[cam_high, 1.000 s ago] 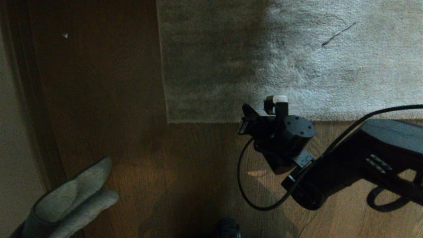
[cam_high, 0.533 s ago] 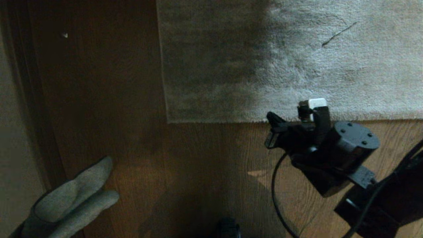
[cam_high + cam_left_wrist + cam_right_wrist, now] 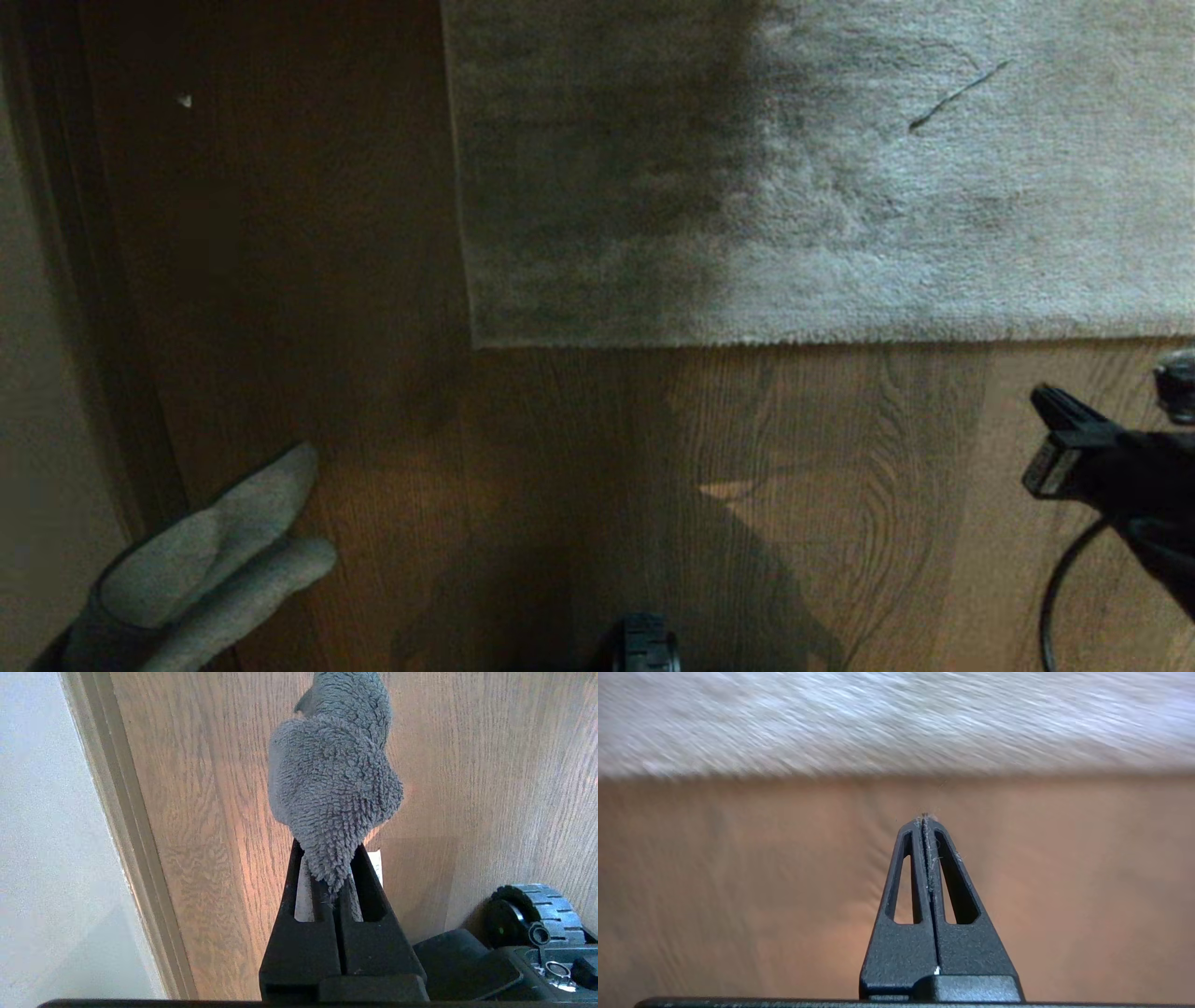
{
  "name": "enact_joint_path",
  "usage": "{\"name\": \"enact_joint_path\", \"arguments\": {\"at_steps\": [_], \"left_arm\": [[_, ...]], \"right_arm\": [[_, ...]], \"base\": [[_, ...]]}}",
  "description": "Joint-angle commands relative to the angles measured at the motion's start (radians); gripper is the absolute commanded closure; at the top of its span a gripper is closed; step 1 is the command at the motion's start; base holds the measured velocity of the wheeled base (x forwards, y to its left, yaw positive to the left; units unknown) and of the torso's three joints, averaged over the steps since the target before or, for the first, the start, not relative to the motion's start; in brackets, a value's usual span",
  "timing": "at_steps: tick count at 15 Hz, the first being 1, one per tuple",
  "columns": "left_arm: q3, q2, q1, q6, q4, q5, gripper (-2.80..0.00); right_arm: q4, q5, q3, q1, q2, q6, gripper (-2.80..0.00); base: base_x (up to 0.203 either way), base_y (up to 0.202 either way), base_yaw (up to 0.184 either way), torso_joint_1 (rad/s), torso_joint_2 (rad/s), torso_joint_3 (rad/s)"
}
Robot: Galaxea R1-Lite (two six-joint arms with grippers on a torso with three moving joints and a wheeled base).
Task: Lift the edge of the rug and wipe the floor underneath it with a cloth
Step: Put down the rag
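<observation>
The light-grey rug point(image 3: 840, 187) lies flat, and the rug edge point(image 3: 747, 343) runs straight across to a corner point(image 3: 476, 343). Brown wood-grain floor point(image 3: 794, 467) lies bare in front of it. The grey cloth point(image 3: 196, 569) sticks up at the lower left. In the left wrist view my left gripper point(image 3: 327, 858) is shut on the cloth point(image 3: 331, 779), which bunches beyond the fingertips. My right arm point(image 3: 1120, 467) shows only at the right border. Its gripper point(image 3: 926, 820) is shut with nothing in it, over the floor point(image 3: 738, 882) a short way before the rug edge point(image 3: 896, 772).
A pale wall and skirting point(image 3: 37, 327) run along the left side. A wheel of my base point(image 3: 537, 910) sits close by the left arm. A black cable point(image 3: 1055, 597) loops from the right arm. A dark thread point(image 3: 957, 93) lies on the rug.
My right arm has swung to the right, away from the middle of the rug edge, and is now mostly out of the head view. The cloth and the left arm have kept still.
</observation>
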Motion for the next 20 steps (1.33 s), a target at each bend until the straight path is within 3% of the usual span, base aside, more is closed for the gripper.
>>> {"name": "enact_joint_path", "arguments": {"at_steps": [1,5,7,10,14,20], "left_arm": [[0.0,0.0,0.0,0.0,0.0,0.0,0.0],[-0.001,0.0,0.0,0.0,0.0,0.0,0.0],[0.0,0.0,0.0,0.0,0.0,0.0,0.0],[0.0,0.0,0.0,-0.001,0.0,0.0,0.0],[-0.001,0.0,0.0,-0.001,0.0,0.0,0.0],[-0.001,0.0,0.0,-0.001,0.0,0.001,0.0]], "right_arm": [[0.124,0.02,0.049,-0.067,-0.258,-0.004,0.0],[0.626,0.193,0.061,-0.187,-0.66,0.003,0.0],[0.903,0.234,0.063,-0.197,-0.874,0.004,0.0],[1.204,0.252,0.065,-0.178,-1.147,0.006,0.0],[1.399,0.25,0.065,-0.16,-1.199,0.041,0.0],[1.42,0.304,0.065,-0.16,-1.199,0.0,0.0]], "base": [[0.0,0.0,0.0,0.0,0.0,0.0],[0.0,0.0,0.0,0.0,0.0,0.0],[0.0,0.0,0.0,0.0,0.0,0.0],[0.0,0.0,0.0,0.0,0.0,0.0],[0.0,0.0,0.0,0.0,0.0,0.0],[0.0,0.0,0.0,0.0,0.0,0.0]]}}
